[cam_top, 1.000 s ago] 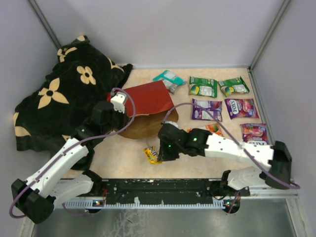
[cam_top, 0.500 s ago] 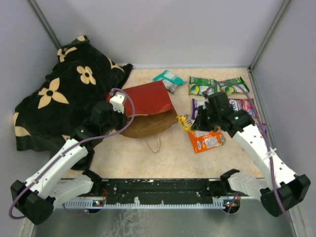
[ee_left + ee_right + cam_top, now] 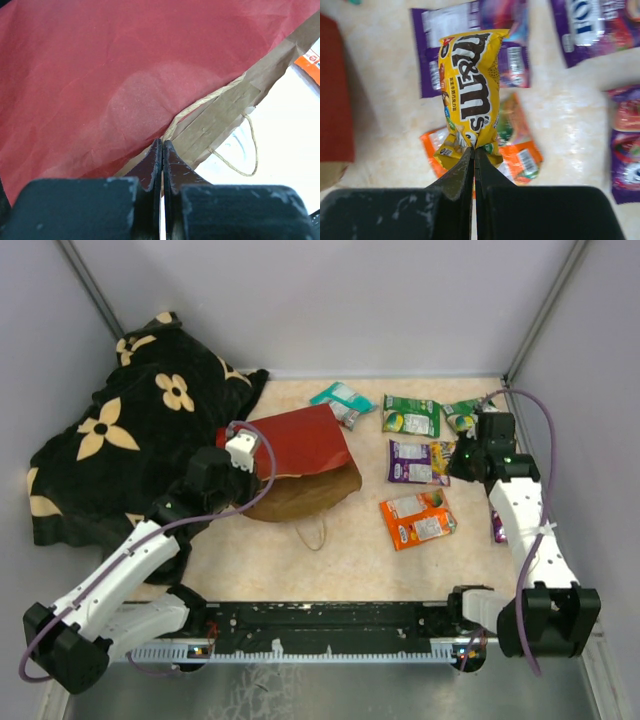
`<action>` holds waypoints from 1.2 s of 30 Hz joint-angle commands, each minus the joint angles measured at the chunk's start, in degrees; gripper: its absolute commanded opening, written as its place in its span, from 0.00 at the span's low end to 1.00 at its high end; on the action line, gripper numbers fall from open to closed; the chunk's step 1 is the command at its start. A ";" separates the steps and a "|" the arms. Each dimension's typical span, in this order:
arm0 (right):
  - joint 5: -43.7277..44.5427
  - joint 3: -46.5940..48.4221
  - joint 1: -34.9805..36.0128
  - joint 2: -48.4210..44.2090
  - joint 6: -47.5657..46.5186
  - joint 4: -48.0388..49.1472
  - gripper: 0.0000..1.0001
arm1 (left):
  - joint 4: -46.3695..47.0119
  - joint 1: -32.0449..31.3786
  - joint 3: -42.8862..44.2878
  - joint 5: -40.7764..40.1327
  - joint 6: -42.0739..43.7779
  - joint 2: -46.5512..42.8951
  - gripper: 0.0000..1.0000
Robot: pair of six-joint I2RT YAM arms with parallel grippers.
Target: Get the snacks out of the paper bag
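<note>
The red paper bag (image 3: 300, 440) lies on its side, its brown mouth (image 3: 300, 498) facing the near edge. My left gripper (image 3: 238, 462) is shut on the bag's rim by the cord handle (image 3: 210, 100); in the left wrist view its jaws (image 3: 162, 143) meet there. At the right, my right gripper (image 3: 456, 455) is shut on a yellow M&M's packet (image 3: 470, 85), which hangs above the purple packet (image 3: 412, 462) and the orange packet (image 3: 417, 518). Teal (image 3: 343, 400) and green (image 3: 410, 416) packets lie at the back. What the bag still holds is hidden.
A black flower-patterned blanket (image 3: 130, 430) fills the back left, against the bag. A second green packet (image 3: 465, 416) and a pink-red one (image 3: 626, 115) lie beside my right arm. Grey walls close the back and right sides.
My right arm has swung from the front of the bag's mouth to the right rear, carrying the yellow packet over the laid-out snacks. The left arm has stayed put.
</note>
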 commanded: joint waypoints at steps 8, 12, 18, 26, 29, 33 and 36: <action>13.19 -8.00 -6.06 3.69 -2.97 4.23 0.00 | 1.42 -0.03 -1.65 5.93 1.75 2.09 0.00; 16.60 -11.43 -6.42 3.94 -2.09 4.58 0.00 | 1.77 -0.03 -1.75 8.56 1.68 2.58 0.00; 22.18 -10.48 -6.97 3.43 -0.65 2.41 0.16 | 2.09 -0.03 -1.80 10.34 1.55 2.48 0.00; 27.23 -5.34 -6.96 0.37 1.70 -0.95 0.65 | 2.13 -0.04 -1.84 10.00 1.64 1.64 0.00; 24.33 -6.03 -6.97 -1.38 3.04 2.17 0.35 | 2.13 -0.08 -1.89 9.44 1.75 1.48 0.00; 17.55 -6.85 -6.90 4.78 5.11 4.09 0.00 | 2.01 -0.03 -1.97 8.89 1.68 1.51 0.00; 12.08 -9.37 -6.95 8.66 6.81 8.62 0.00 | 1.97 -0.07 -2.06 8.64 1.71 1.55 0.00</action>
